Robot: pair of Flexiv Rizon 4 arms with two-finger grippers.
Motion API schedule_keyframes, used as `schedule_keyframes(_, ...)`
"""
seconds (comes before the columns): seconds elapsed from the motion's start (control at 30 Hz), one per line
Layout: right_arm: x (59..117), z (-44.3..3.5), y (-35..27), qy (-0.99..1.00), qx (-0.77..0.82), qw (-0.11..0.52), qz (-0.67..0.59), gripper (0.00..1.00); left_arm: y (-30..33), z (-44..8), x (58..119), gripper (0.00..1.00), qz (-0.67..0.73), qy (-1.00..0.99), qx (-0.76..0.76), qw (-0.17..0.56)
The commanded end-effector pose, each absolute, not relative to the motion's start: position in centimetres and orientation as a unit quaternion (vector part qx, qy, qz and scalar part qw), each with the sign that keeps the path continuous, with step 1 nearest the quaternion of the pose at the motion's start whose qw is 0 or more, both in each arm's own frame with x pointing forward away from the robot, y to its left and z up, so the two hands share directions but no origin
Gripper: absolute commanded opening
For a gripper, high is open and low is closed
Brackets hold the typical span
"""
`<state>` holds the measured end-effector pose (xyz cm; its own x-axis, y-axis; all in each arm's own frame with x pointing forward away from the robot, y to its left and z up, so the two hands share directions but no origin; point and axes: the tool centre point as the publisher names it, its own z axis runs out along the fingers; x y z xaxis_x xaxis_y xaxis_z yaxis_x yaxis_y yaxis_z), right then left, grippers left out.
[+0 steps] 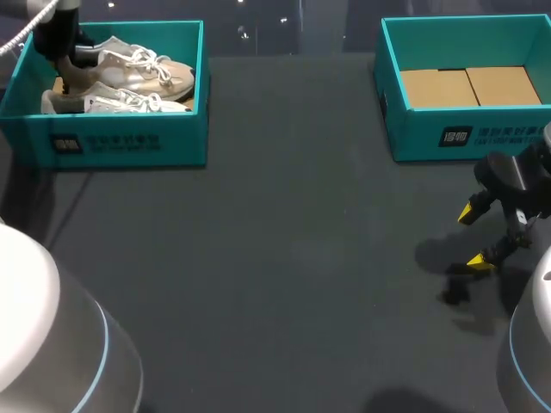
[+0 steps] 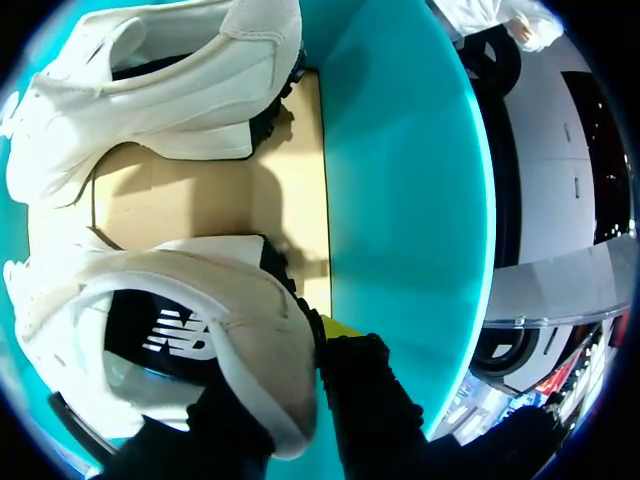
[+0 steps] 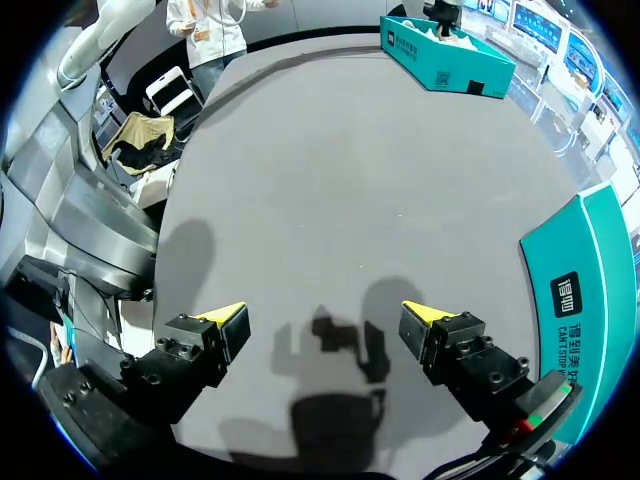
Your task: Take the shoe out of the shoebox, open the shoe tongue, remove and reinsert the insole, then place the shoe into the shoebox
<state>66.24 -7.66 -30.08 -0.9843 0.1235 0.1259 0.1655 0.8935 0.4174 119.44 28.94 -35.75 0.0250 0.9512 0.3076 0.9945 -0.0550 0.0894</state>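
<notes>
Left wrist view shows our left end effector [image 2: 290,370] gripping the shoe [image 2: 150,290] by its heel collar, light but pliable we judge; our right end effector [image 3: 325,315] gapes open.

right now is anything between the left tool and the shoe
Nothing visible does: the left tool is at the heel of one shoe in the shoebox; the other shoe lies apart, beside it.

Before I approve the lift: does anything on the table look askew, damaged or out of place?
Nothing stands out. Both shoes lie side by side in the left shoebox, left gripper at one heel. The right shoebox sits upright and empty; the right gripper hangs open above the table.
</notes>
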Motion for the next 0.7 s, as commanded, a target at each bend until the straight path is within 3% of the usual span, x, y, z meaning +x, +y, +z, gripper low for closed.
schedule_keyframes(0.03,66.1,-30.1,-7.6,-0.972,-0.075,0.047,-0.217,1.0,28.9,-36.4,120.1,0.21,-0.14,-0.683,-0.712,0.078)
schedule_keyframes(0.07,66.1,-30.1,-7.6,-0.972,-0.075,0.047,-0.217,1.0,28.9,-36.5,120.1,0.3,-0.139,-0.684,-0.712,0.079)
schedule_keyframes(0.2,66.1,-30.1,-7.6,-0.972,-0.075,0.047,-0.217,1.0,28.9,-36.6,120.1,0.32,-0.136,-0.684,-0.713,0.079)
schedule_keyframes(0.4,66.1,-30.1,-7.6,-0.972,-0.075,0.047,-0.217,1.0,28.8,-35.6,120.2,0.47,-0.123,-0.687,-0.713,0.068)
schedule_keyframes(0.57,66.1,-30.1,-7.6,-0.972,-0.075,0.047,-0.217,1.0,28.3,-33.8,119.8,0.79,-0.111,-0.687,-0.717,0.048)
schedule_keyframes(0.7,66.1,-30.1,-7.6,-0.972,-0.075,0.047,-0.217,1.0,27.5,-31.8,118.9,0.9,-0.103,-0.683,-0.722,0.034)
